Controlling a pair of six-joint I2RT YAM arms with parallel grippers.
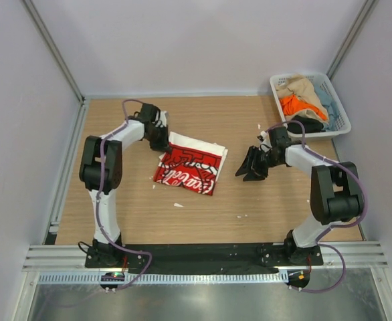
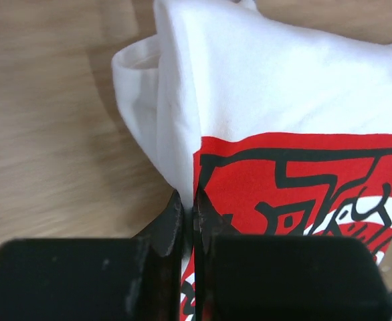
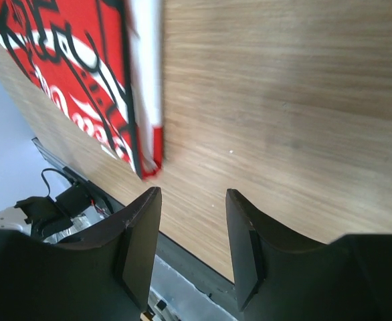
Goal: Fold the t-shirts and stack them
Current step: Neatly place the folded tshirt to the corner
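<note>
A folded white t-shirt with a red printed graphic (image 1: 190, 164) (image 2: 283, 100) (image 3: 82, 73) lies on the wooden table, left of centre. My left gripper (image 1: 159, 140) (image 2: 189, 207) is at its far left corner, shut on the shirt's edge, with cloth pinched between the jaws. My right gripper (image 1: 249, 166) (image 3: 192, 200) hovers to the right of the shirt, open and empty, apart from the cloth. More t-shirts are heaped in the basket: tan (image 1: 302, 87), orange (image 1: 295, 105), pale blue (image 1: 326, 100) and black (image 1: 310, 124).
The white lattice basket (image 1: 341, 110) stands at the back right corner of the table (image 1: 203, 214). Pale walls close in the left, back and right sides. A black strip and metal rail run along the near edge by the arm bases.
</note>
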